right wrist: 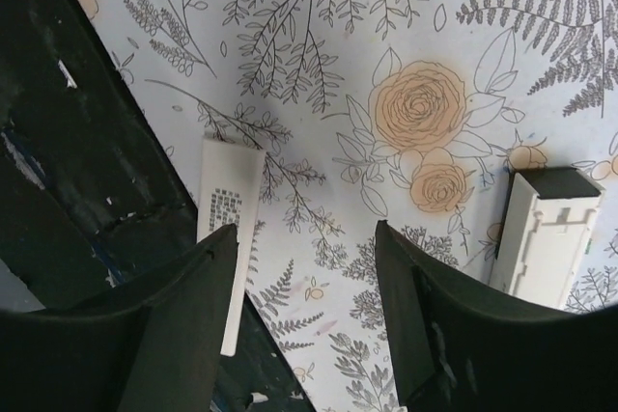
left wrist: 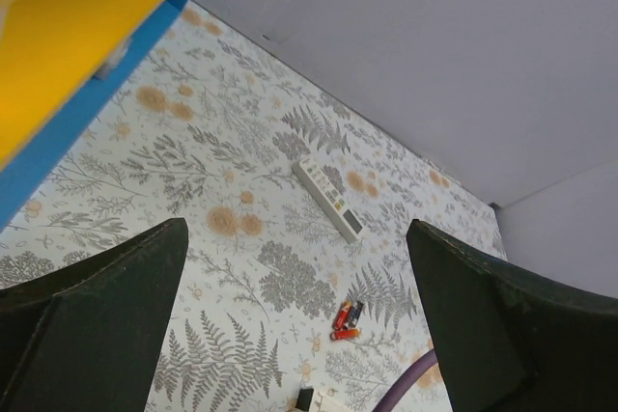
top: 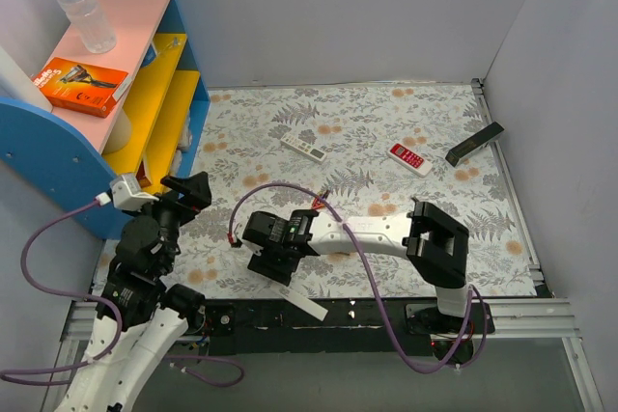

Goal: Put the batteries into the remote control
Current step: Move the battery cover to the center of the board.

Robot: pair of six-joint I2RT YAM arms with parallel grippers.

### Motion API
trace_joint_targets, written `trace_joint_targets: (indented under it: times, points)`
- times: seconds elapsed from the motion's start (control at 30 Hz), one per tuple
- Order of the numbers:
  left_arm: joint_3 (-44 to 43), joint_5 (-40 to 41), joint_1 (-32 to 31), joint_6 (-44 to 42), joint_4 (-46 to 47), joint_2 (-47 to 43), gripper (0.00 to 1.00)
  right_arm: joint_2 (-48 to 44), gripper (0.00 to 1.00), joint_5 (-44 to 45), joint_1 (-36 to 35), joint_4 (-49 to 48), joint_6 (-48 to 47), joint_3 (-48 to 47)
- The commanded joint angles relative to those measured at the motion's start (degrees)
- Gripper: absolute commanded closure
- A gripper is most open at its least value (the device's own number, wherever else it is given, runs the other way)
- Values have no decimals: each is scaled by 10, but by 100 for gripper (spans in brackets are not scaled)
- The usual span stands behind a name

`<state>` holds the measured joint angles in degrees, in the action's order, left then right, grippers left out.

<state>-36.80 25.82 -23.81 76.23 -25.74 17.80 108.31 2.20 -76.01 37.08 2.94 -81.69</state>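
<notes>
The remote control (right wrist: 543,238) is a white bar with a dark end and its back compartment open. It lies just right of my right gripper (right wrist: 304,267), and its dark end shows in the left wrist view (left wrist: 305,398). Its white back cover (right wrist: 229,238) (top: 301,302) lies half over the table's front edge. The right gripper (top: 263,256) is open and empty, low over the table between the cover and the remote. The left gripper (left wrist: 294,258) (top: 193,185) is open and empty, held high. A tiny cluster (left wrist: 348,316) (top: 319,202) holds two red-orange pieces and one dark bluish cylinder. No clearly blue batteries show.
A shorter white remote with buttons (top: 304,148) (left wrist: 328,198), a red remote (top: 410,158) and a black bar (top: 474,144) lie farther back. A blue, yellow and pink shelf (top: 145,94) with a bottle and an orange box stands at the left. A purple cable (top: 338,224) loops over the right arm.
</notes>
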Motion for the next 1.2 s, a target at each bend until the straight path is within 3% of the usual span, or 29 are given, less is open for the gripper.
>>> trace_joint_targets:
  times: [0.0,0.37,0.6,0.87,1.03,1.17]
  points:
    - [-46,66,-2,-11,-67,-2,2,22,34,22,-19,0,35,-33]
    - [-63,59,-3,-19,-60,21,2,70,36,47,-62,26,61,-69]
    - [-54,43,-2,-19,-52,29,2,95,47,76,-67,47,68,-76]
    - [-52,37,-3,-19,-49,31,2,110,51,84,-68,55,63,-80]
    - [-50,35,-2,-20,-47,31,2,103,66,120,-65,51,19,-55]
    - [-49,29,-2,-20,-47,34,2,80,78,99,-38,29,-28,-18]
